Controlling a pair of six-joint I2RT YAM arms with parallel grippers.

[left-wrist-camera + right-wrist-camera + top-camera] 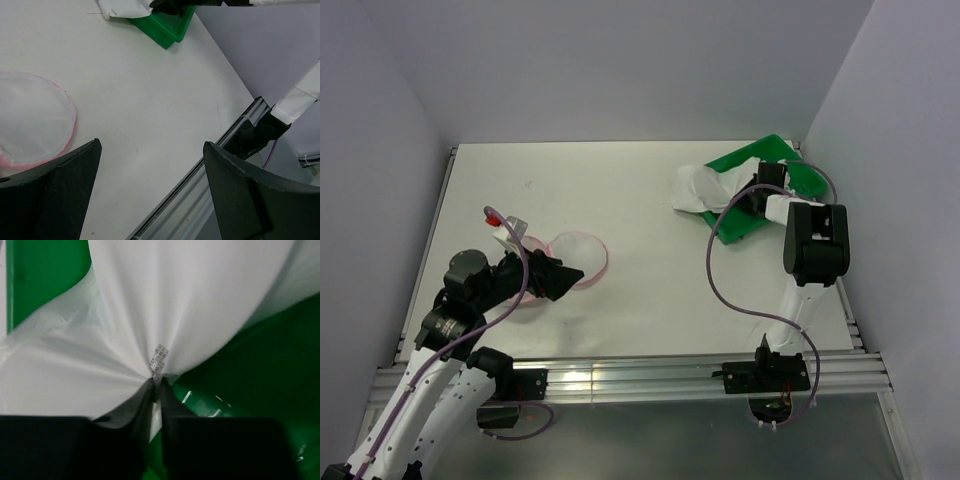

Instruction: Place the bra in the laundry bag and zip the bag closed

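Two states — right gripper (157, 383) clamped on the bra (165, 300), left gripper (151, 145) wide apart beside the laundry bag (30, 115).

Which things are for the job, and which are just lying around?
For the job:
white soft fabric bra, pinched by the right end effector
round white mesh laundry bag with pink zipper rim
open left end effector

Just lying about:
green plastic tray, under the bra

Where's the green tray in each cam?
Top external: green tray at the far right, near the back wall.
Left wrist: green tray at top centre.
Right wrist: green tray fills the background.
Shared landmark: white bra draped over the tray.
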